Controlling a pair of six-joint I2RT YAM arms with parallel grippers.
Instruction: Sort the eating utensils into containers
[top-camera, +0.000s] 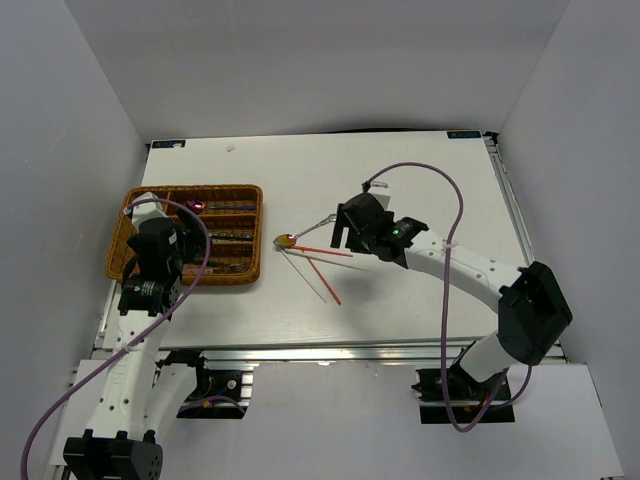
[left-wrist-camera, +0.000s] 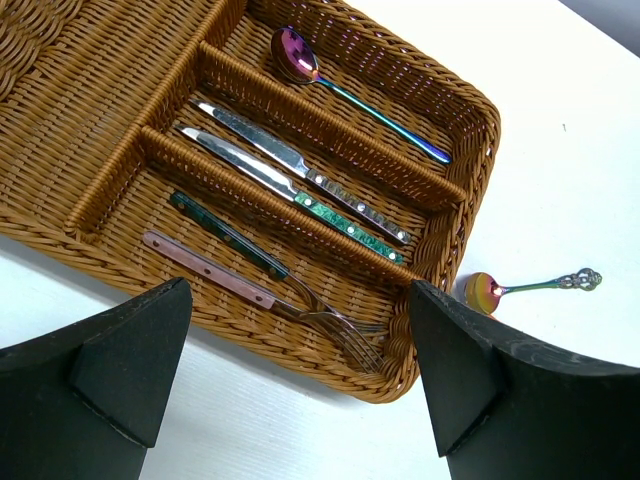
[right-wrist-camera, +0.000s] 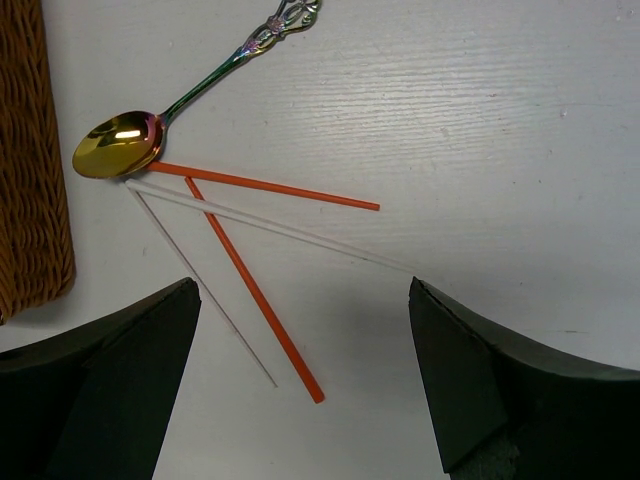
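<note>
1. Two thin red chopsticks (right-wrist-camera: 262, 185) and two silvery-white chopsticks (right-wrist-camera: 270, 228) fan out on the white bench (right-wrist-camera: 500, 120), tips by a gold-bowled metal spoon (right-wrist-camera: 115, 145).
2. We see the brown woven wicker tray (left-wrist-camera: 480, 130) slotting dark-handled knives (left-wrist-camera: 300, 165), pinkish- and dark-green-handled forks (left-wrist-camera: 270, 290) and an iridescent spoon (left-wrist-camera: 300, 60).
3. Left hand (left-wrist-camera: 300, 330) and right hand (right-wrist-camera: 300, 310) gape apart, empty.

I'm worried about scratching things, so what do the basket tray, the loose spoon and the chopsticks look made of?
Basket tray: woven wicker, matte brown, plaited strands visible.
Loose spoon: apparently polished metal, mirror-gold bowl, rainbow-tinted ornate handle.
Red chopsticks: thin, even matte red; coated metal or plastic, cannot tell.
Pale chopsticks: whitish-silver, perhaps metal; unclear.
</note>
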